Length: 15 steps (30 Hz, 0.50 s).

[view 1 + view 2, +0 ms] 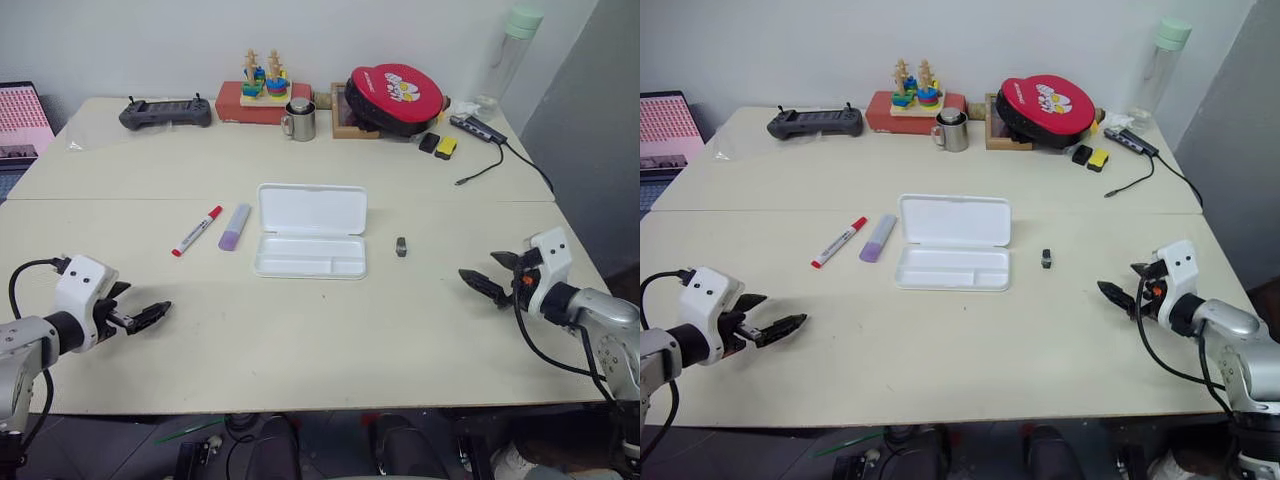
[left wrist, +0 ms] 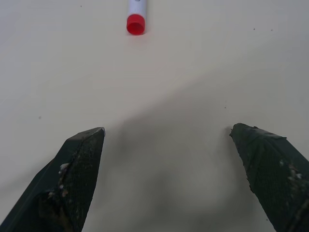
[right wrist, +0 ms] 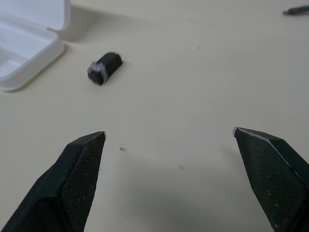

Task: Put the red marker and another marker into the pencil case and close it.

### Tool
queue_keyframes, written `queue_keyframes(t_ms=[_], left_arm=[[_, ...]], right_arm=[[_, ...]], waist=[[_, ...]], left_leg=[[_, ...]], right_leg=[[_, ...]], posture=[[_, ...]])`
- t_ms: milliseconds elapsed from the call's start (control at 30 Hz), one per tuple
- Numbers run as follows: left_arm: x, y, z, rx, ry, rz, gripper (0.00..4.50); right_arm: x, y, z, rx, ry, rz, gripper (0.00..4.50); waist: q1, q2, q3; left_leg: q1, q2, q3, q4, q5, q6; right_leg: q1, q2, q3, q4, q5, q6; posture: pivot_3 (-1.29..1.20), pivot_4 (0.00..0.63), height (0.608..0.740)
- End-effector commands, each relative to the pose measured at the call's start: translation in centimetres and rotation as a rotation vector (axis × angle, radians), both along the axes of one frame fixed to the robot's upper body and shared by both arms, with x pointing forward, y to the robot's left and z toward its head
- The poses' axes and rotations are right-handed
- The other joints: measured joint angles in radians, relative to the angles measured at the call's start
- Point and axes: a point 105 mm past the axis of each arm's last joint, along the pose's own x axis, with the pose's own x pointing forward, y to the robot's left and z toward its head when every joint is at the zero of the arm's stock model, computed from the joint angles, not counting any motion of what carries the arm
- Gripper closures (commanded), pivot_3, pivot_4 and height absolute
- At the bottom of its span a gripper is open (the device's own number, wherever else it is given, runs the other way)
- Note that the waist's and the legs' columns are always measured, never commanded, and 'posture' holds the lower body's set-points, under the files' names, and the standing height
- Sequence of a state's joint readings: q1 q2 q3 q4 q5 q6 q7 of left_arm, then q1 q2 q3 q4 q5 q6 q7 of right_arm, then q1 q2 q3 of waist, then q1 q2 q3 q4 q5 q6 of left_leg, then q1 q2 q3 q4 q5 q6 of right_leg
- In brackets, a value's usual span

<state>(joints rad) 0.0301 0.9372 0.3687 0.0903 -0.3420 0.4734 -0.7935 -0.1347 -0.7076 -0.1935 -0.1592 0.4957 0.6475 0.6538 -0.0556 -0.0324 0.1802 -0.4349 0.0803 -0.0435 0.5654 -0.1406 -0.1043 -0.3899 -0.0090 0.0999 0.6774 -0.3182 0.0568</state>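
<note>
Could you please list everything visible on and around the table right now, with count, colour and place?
red marker: 1, white with red cap, left of the case
lavender marker: 1, pale purple, between red marker and case
pencil case: 1, white, open, table centre
small black part: 1, black, right of the case
controller: 1, dark grey, far left
stacking toy: 1, multicoloured, on a red box
metal mug: 1, silver, far centre
round case: 1, red and black, far right
bottle: 1, clear with green lid, far right corner
cable hub: 1, dark, far right
left end effector: open, near left
right end effector: open, near right
</note>
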Motion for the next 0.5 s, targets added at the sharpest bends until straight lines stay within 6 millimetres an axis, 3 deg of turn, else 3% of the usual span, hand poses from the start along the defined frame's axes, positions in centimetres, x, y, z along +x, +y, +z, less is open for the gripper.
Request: queue_keyframes(t_ms=[33, 367, 500], left_arm=[[0.4, 0.1, 1.6, 0.005, -0.057, 0.004, 0.0], [0.1, -1.0, 0.6, 0.015, -0.022, -0.034, 0.0], [0.3, -1.8, 1.0, -0.036, -0.05, -0.057, 0.0]], right_arm=[[-0.1, 0.5, 1.4, 0.005, -0.049, 0.042, 0.04], [0.1, 0.8, 1.4, 0.003, -0.059, 0.062, 0.04], [0.0, 0.6, 1.4, 0.004, -0.058, 0.063, 0.04]], waist=[[0.0, 0.0, 0.0], [-0.001, 0.0, 0.0], [-0.001, 0.0, 0.0]], left_leg=[[0.0, 0.0, 0.0, 0.0, 0.0, 0.0], [0.0, 0.0, 0.0, 0.001, 0.0, 0.0], [0.0, 0.0, 0.0, 0.001, 0.0, 0.0]], right_leg=[[0.0, 0.0, 0.0, 0.0, 0.0, 0.0], [0.0, 0.0, 0.0, 0.001, 0.0, 0.001], [0.0, 0.0, 0.0, 0.001, 0.0, 0.001]], posture=[[0.0, 0.15, 0.74], [0.0, 0.15, 0.74], [0.0, 0.15, 0.74]])
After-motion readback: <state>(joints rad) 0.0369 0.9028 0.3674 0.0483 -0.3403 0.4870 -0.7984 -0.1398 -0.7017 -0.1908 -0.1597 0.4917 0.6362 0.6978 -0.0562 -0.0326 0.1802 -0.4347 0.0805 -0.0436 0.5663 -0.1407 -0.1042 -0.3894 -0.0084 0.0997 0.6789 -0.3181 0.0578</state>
